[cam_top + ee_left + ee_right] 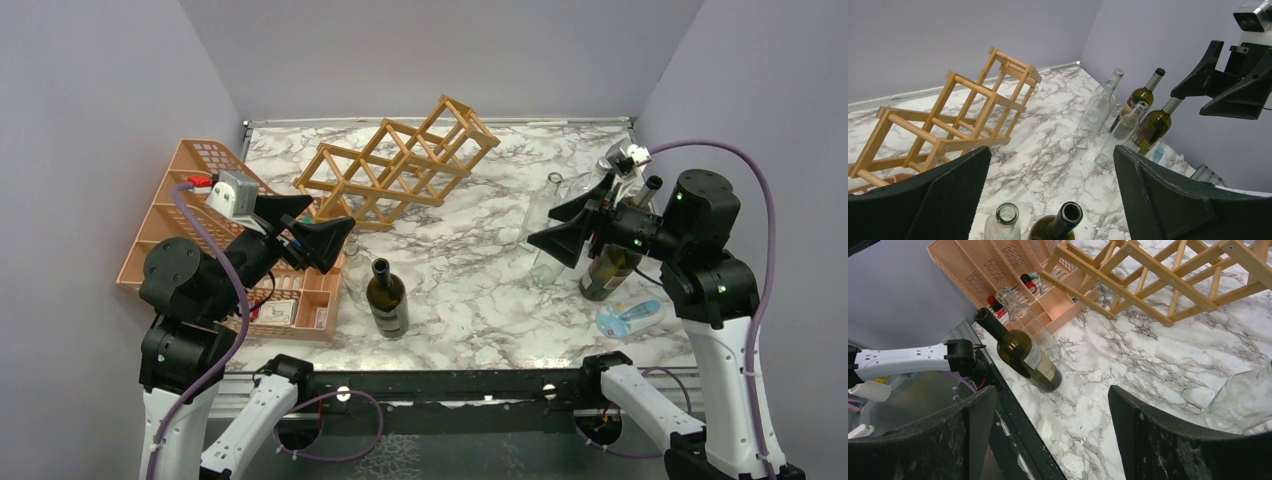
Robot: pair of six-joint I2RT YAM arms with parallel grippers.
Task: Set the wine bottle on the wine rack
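The wine rack (400, 165), a light wooden lattice, stands tilted at the back centre of the marble table; it also shows as the rack (948, 120) and the rack (1158, 280). A dark green open wine bottle (387, 298) stands upright near the front centre, seen as the bottle (1060, 222) and the bottle (1025, 355). My left gripper (330, 212) hangs open above and left of it, nothing between its fingers (1050, 150). My right gripper (541, 227) is open at the right, empty (1049, 390), well apart from that bottle.
A clear bottle (1003, 222) stands beside the dark one. Two clear bottles (550, 230) and two more dark wine bottles (610, 270) cluster at the right. A salmon-pink mesh organizer (200, 170) fills the left side. A blue-white packet (628, 318) lies front right.
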